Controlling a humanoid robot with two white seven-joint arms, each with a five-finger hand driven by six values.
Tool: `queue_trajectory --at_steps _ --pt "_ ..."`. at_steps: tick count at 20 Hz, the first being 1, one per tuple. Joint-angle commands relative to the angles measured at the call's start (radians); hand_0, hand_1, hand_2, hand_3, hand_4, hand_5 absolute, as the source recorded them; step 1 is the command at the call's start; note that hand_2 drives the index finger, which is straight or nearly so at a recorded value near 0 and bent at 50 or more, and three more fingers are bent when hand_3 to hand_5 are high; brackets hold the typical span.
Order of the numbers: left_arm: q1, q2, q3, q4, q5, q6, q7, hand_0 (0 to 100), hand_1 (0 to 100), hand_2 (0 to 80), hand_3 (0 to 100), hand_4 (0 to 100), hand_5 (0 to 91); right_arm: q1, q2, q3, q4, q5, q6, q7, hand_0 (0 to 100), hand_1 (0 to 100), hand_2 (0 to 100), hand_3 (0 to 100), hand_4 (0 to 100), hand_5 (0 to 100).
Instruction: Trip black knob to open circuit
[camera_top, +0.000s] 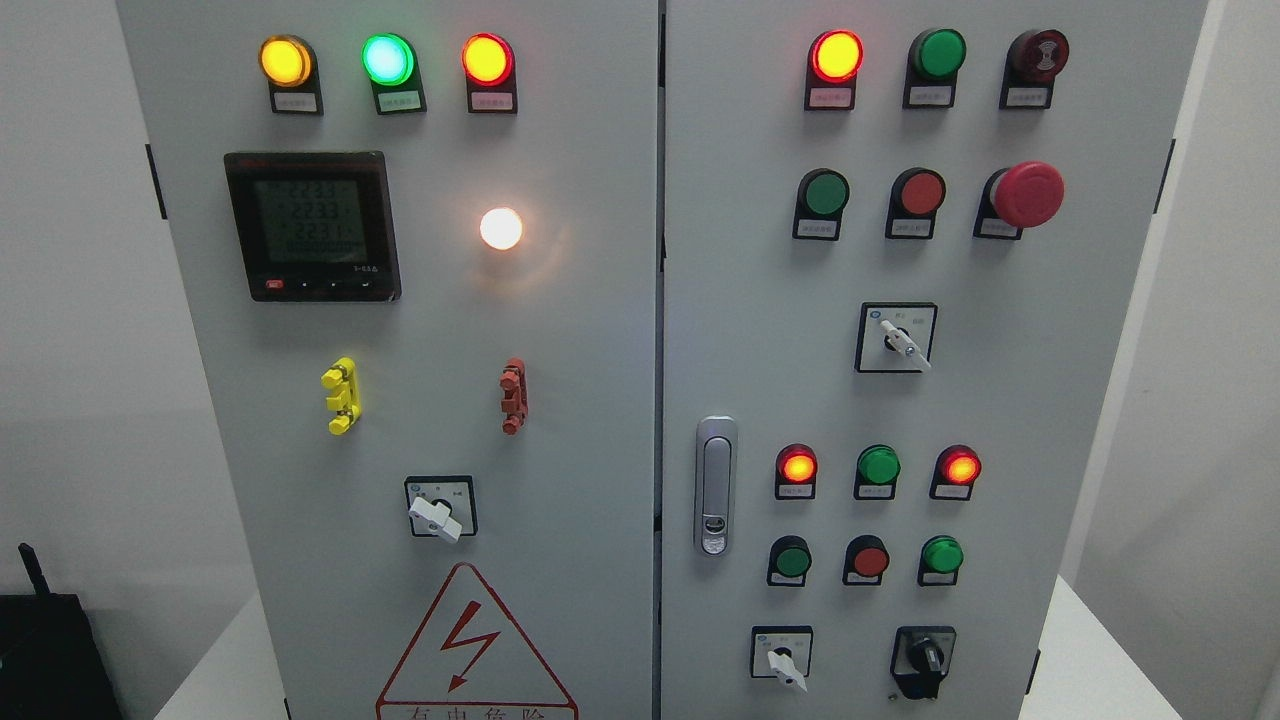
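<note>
Neither hand shows in the head view, so their state cannot be told. Low on the right cabinet door (1000, 400) sits the black knob (925, 658), a small rigid rotary selector (likely stiff, detented); pinching its narrow raised bar should turn it.

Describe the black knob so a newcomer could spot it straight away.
Look at the right-hand cabinet door, along its bottom row. The black knob sits at the lower right, beside a white-handled switch. It is the only rotary switch with a black handle.

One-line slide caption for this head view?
Grey two-door control cabinet with lit indicators; black rotary knob at lower right untouched, no hands in view.
</note>
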Motion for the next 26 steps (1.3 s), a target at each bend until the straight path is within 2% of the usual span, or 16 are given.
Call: queue_trajectory --at_steps 1,11,22,24,26 --pt "0.000 0.000 0.000 0.000 -0.023 0.000 0.000 12 39 0.0 0 0 0.0 -0.030 -0.008 -0.034 -0.101 -0.006 0.017 0.022 0 0 0 86 74 62" --pt "0.000 0.000 0.000 0.000 -0.023 0.000 0.000 12 39 0.0 0 0 0.0 -0.098 -0.008 -0.063 -0.102 -0.021 0.082 0.024 0 0 0 90 79 68" --pt "0.000 0.000 0.000 0.000 -0.023 0.000 0.000 12 39 0.0 0 0 0.0 -0.158 -0.014 -0.068 -0.099 -0.041 0.140 0.027 0 0 0 95 84 72" --pt "0.000 0.000 0.000 0.000 -0.023 0.000 0.000 12 39 0.0 0 0 0.0 -0.165 -0.014 -0.066 -0.096 -0.041 0.141 0.027 0 0 0 96 86 76" --pt "0.000 0.000 0.000 0.000 -0.023 -0.001 0.000 12 39 0.0 0 0 0.0 -0.168 -0.014 -0.065 -0.096 -0.041 0.148 0.027 0 0 0 99 90 84"
